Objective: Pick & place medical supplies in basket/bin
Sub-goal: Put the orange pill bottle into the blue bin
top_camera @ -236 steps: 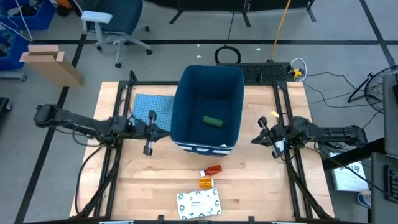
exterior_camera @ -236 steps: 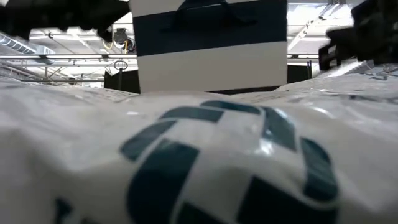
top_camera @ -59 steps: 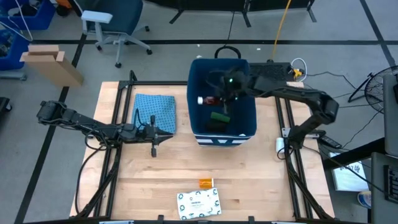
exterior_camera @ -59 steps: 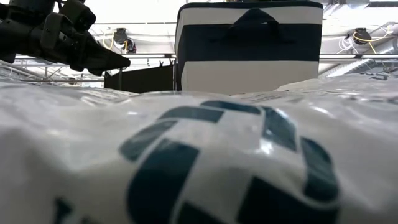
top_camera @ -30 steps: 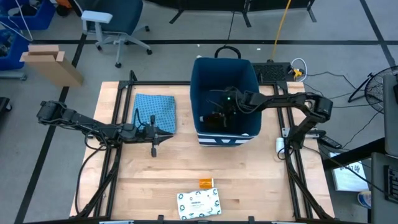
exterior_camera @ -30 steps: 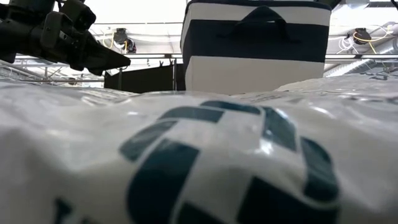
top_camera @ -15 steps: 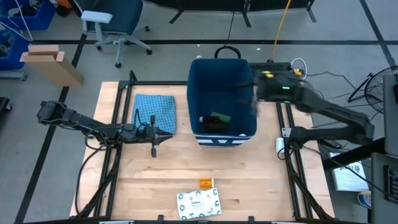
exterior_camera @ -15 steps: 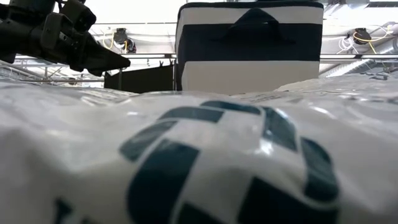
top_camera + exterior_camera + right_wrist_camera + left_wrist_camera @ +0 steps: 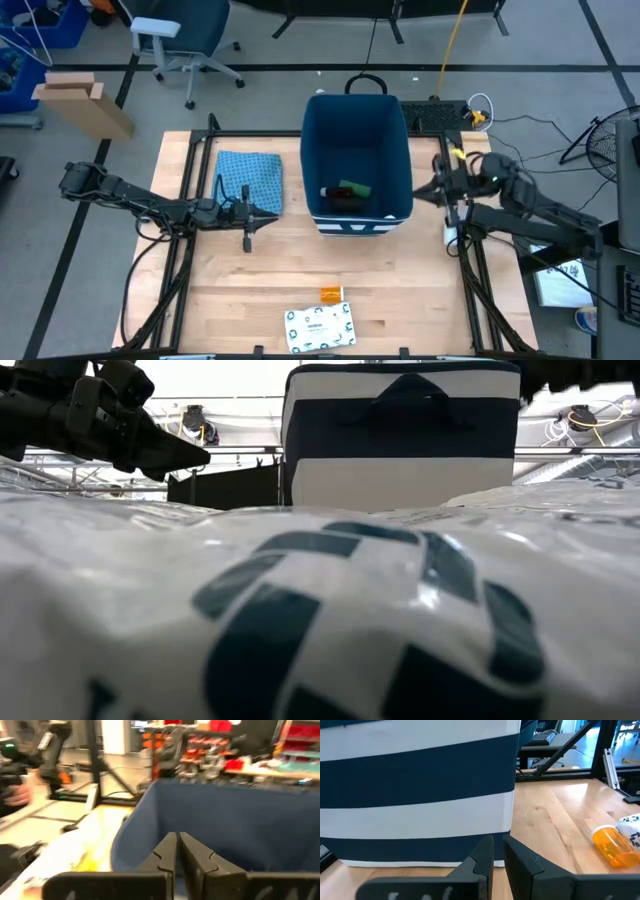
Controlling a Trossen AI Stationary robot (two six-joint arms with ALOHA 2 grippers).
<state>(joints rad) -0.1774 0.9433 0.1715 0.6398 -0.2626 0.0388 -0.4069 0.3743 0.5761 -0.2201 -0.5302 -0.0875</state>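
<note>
The dark-blue bin (image 9: 357, 150) stands mid-table, its white-striped short side (image 9: 415, 790) facing the near edge. On its floor lie the green cylinder (image 9: 356, 188) and, beside it, the slim red tube (image 9: 333, 193). An orange bottle (image 9: 331, 293) lies on its side on the wood, and the flat white packet (image 9: 319, 326) lies at the near edge. My left gripper (image 9: 272, 213) hovers slightly open, left of the bin. My right gripper (image 9: 418, 192) is shut, just outside the bin's right wall.
A light blue patterned cloth (image 9: 249, 180) lies flat left of the bin, behind my left arm. The packet (image 9: 320, 610) fills the foreground of the low view. Bare wood lies between the bin and the orange bottle (image 9: 611, 846). Black frame rails run along both table sides.
My right gripper has come up out of the bin, swung over its right rim and dropped outside the right wall, toward the table's right edge. The red tube stays on the bin floor beside the green cylinder. The bin has shifted back slightly to the left.
</note>
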